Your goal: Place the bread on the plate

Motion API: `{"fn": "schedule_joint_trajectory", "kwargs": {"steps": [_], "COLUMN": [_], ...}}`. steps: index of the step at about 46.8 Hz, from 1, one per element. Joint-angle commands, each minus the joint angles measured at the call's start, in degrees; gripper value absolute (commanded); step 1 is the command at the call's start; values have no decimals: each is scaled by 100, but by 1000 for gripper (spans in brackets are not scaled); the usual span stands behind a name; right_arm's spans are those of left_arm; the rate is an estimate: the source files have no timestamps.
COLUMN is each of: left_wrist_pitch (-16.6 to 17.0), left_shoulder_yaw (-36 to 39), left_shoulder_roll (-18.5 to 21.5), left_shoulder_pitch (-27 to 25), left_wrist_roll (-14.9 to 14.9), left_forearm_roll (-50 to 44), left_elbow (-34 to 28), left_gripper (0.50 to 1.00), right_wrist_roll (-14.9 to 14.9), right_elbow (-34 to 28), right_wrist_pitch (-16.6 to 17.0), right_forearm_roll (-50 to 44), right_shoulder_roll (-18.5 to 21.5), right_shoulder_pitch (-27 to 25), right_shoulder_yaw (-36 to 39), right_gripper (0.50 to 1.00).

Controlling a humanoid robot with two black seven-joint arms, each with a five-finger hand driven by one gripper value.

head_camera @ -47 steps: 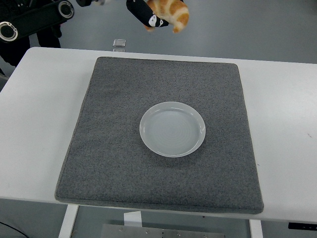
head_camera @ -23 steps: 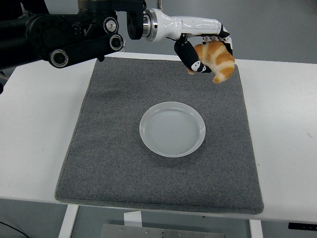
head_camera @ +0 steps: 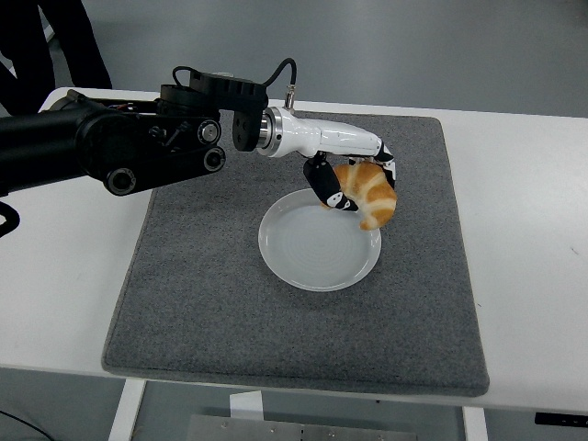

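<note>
Golden bread [head_camera: 370, 194] — gripped by left robot hand [head_camera: 354, 175] — over plate [head_camera: 303, 266] rim.

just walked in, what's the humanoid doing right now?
The left hand is holding a croissant and reaches in from the left over the grey mat. The bread hangs over the far right rim of the white plate, not yet set down. The plate is otherwise bare and sits mid-mat on the white table. The right arm isn't in view.
</note>
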Motion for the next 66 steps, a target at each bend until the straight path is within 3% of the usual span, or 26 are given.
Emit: {"fn": "schedule_joint_trajectory", "kwargs": {"steps": [1, 24, 66], "left_wrist_pitch": [6, 6, 94], "left_shoulder_yaw": [16, 183, 411], "left_shoulder_roll": [0, 53, 27], "left_shoulder_pitch": [88, 545, 765], "left_wrist_roll": [-3, 6, 32], "left_forearm_roll": [76, 629, 937], "left_elbow": [4, 56, 153], "left_gripper": [500, 500, 500], "right_wrist_roll": [0, -8, -8], "right_elbow": [0, 0, 0], "right_wrist_pitch": [0, 0, 0], "right_forearm_roll": [1, 1, 1], "right_shoulder_roll": [0, 0, 0], "right_shoulder_pitch": [0, 0, 0], "right_shoulder_yaw": [0, 0, 0], "right_gripper": [952, 952, 952]}}
